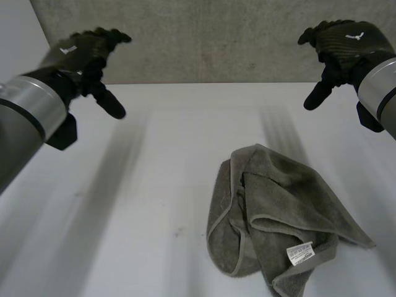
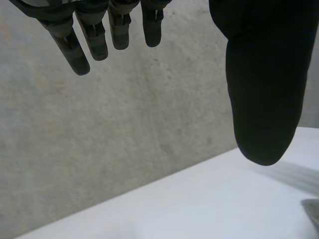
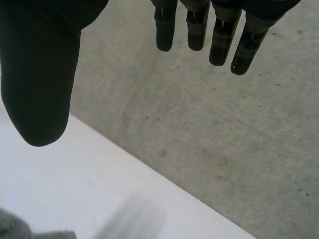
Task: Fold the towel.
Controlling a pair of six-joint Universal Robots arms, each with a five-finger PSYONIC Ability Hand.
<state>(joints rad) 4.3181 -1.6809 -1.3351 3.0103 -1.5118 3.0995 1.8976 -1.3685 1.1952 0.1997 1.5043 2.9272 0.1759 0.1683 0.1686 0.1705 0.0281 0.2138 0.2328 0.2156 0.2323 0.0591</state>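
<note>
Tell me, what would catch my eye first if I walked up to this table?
A crumpled grey towel lies in a heap on the white table, toward the robot's right side, with a small white label showing near its front edge. Above the table's far edge, the black left hand and right hand hover wide apart, fingers relaxed and holding nothing, neither touching the towel.

The towel [image 1: 278, 216] lies on the table [image 1: 154, 204], right of centre.

Left hand [image 2: 264, 74]: fingers [image 2: 94, 40] straight, apart from thumb, holding nothing. Grey concrete wall [image 2: 124, 139] behind. White table [image 2: 209, 204] beneath. Towel [image 2: 314, 211] edge on table, near thumb.
</note>
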